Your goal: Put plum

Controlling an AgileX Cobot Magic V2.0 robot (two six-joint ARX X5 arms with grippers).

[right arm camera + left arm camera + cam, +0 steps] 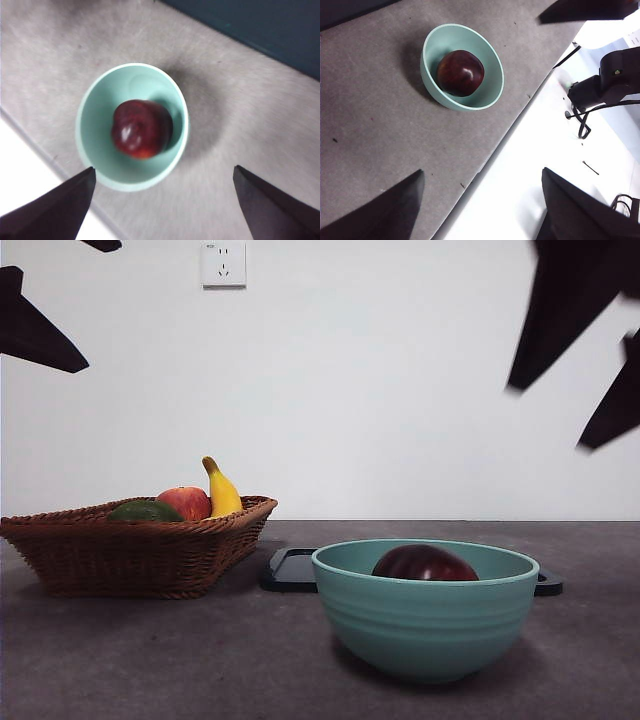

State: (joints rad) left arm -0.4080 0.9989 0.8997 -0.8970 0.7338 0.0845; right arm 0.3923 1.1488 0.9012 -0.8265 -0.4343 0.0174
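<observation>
Backdrop: white wall, grey bench (150,660).
Plum (425,564): sits in teal bowl (425,625), nr centre.
Pincers: right pincer (162,210) above bowl, jaws apart, empty; left pincer (480,210) likewise apart.
Tip: lift straight up, w/o nudging rim.

Dark maroon plum (425,563); glossy; sits in teal bowl (425,625).
</observation>
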